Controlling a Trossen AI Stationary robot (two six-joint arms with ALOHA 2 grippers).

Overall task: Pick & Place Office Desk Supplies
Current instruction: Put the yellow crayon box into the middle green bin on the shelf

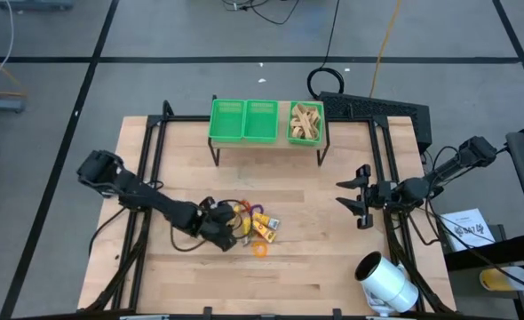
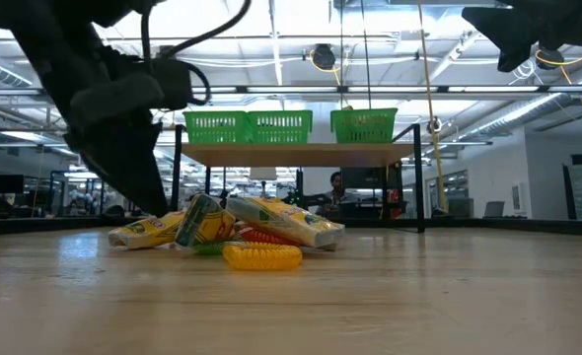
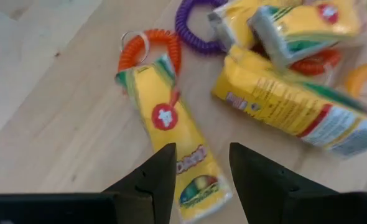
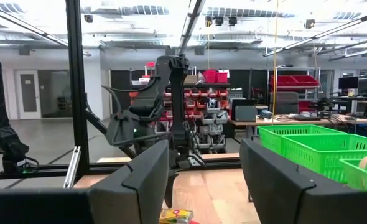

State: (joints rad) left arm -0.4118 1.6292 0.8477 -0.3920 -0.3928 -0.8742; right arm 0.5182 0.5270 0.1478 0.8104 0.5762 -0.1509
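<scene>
A pile of office desk supplies [image 1: 255, 224] lies left of the table's middle: yellow crayon packs and coiled rings. In the left wrist view one yellow pack [image 3: 177, 134] lies flat on the wood, its far end on an orange coil ring [image 3: 147, 50]. A purple coil ring [image 3: 196, 28] and three more packs [image 3: 283, 106] lie beside it. My left gripper [image 3: 199, 168] is open and slants down over that pack's near end, one finger on either side; I see no touch. My right gripper [image 1: 358, 200] hangs open and empty, raised at the table's right.
Three green baskets [image 1: 244, 120] stand on a raised shelf at the far edge; the right one [image 1: 305, 124] holds tan wooden pieces. A large white cylinder [image 1: 386, 283] lies at the near right. An orange ring [image 1: 260, 250] lies just nearer than the pile. Bare wood surrounds the pile.
</scene>
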